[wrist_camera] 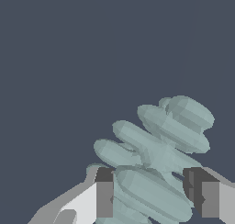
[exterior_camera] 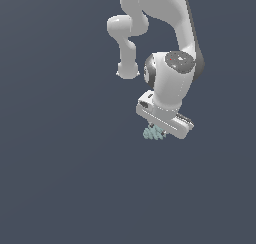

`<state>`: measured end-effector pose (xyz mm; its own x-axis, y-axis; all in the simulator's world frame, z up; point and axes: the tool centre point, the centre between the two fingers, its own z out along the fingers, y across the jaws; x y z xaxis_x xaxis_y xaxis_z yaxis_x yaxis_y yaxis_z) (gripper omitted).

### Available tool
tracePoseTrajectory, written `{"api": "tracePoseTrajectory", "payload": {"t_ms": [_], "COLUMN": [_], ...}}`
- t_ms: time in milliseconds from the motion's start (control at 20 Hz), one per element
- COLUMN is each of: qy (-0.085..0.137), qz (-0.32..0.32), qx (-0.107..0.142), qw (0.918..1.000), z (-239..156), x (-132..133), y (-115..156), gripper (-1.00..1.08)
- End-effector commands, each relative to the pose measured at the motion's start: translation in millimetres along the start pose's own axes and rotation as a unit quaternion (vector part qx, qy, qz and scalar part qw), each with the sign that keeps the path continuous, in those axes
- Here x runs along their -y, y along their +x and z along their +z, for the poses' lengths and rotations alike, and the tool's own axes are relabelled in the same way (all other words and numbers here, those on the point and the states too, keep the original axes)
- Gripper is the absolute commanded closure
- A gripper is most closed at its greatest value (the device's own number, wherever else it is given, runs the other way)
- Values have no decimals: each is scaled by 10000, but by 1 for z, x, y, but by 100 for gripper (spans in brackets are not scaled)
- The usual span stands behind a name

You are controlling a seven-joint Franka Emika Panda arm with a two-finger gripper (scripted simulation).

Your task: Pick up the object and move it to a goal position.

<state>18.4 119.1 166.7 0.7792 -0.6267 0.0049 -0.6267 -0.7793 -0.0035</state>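
The object (exterior_camera: 153, 133) is a small pale teal-green ridged oval showing just below the white hand in the exterior view. In the wrist view the object (wrist_camera: 158, 154) fills the gap between the two fingers, and its ridges meet the dark pad on each side. My gripper (wrist_camera: 153, 195) is shut on the object, with one finger (wrist_camera: 104, 198) and the other finger (wrist_camera: 202, 198) on opposite sides of its nearer end. Its farther end sticks out past the fingertips. In the exterior view the gripper (exterior_camera: 161, 130) is mostly hidden by the hand. Whether the object rests on the floor I cannot tell.
A plain dark blue-grey surface (exterior_camera: 60, 178) fills both views. The white arm (exterior_camera: 170, 33) rises from the hand toward the top of the exterior view. No other objects or edges show.
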Motion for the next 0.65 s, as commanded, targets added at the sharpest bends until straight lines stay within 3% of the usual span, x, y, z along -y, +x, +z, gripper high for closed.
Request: {"api": "tracePoseTrajectory", "payload": {"t_ms": [0,600], "qy": [-10,-17], "qz": [3,1], "qx": [8,21], "qw": [10000,10000], "z": [-13,-37], "x": [10,31], "y": [1,2], "gripper": [108,108]}}
